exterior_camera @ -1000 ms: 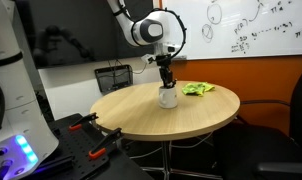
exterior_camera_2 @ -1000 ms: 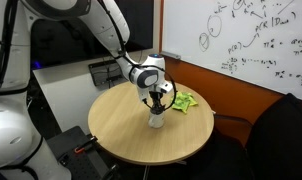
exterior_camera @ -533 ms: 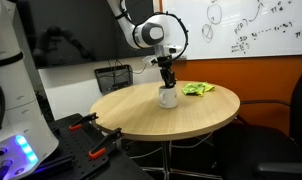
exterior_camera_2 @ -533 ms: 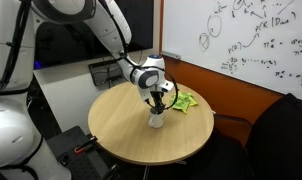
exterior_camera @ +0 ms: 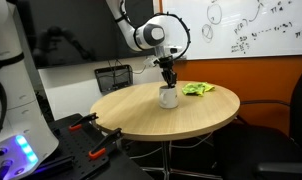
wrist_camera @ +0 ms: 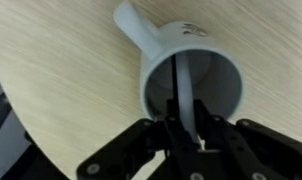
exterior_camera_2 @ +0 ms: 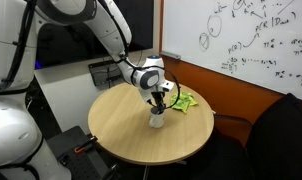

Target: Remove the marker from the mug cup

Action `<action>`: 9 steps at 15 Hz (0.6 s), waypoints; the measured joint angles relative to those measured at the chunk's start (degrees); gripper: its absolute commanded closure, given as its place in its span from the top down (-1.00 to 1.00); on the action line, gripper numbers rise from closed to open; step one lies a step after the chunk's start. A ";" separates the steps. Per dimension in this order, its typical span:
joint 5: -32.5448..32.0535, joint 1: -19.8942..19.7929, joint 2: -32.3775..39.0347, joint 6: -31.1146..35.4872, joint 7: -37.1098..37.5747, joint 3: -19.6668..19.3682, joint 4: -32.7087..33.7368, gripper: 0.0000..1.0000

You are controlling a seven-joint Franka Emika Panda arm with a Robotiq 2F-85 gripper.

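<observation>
A white mug (exterior_camera: 168, 98) stands upright on the round wooden table (exterior_camera: 141, 115), also seen in an exterior view (exterior_camera_2: 157, 121). In the wrist view the mug (wrist_camera: 156, 50) lies directly below the camera with its handle pointing up-left. A thin marker (wrist_camera: 184, 85) stands inside it, its upper end between my fingers. My gripper (wrist_camera: 188, 128) is straight above the mug (exterior_camera: 168, 82) and is shut on the marker's top.
A crumpled green cloth (exterior_camera: 198, 89) lies on the table beyond the mug, also visible in an exterior view (exterior_camera_2: 181, 102). A black wire basket (exterior_camera: 113, 76) sits behind the table. A whiteboard covers the wall. A dark chair (exterior_camera_2: 276, 135) stands beside the table.
The gripper has come down very slightly above the mug with the marker between its fingers; the mug has not moved.
</observation>
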 measured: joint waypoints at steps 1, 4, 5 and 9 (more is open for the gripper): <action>0.00 0.17 -0.28 0.08 0.00 0.03 -0.02 -0.89; 0.03 0.68 -3.70 0.04 -0.05 0.44 -0.89 -0.89; -0.14 1.00 -5.53 -0.22 0.02 0.32 -1.42 -0.89; -12.17 3.74 -13.21 -9.67 7.77 -2.75 -1.63 -0.89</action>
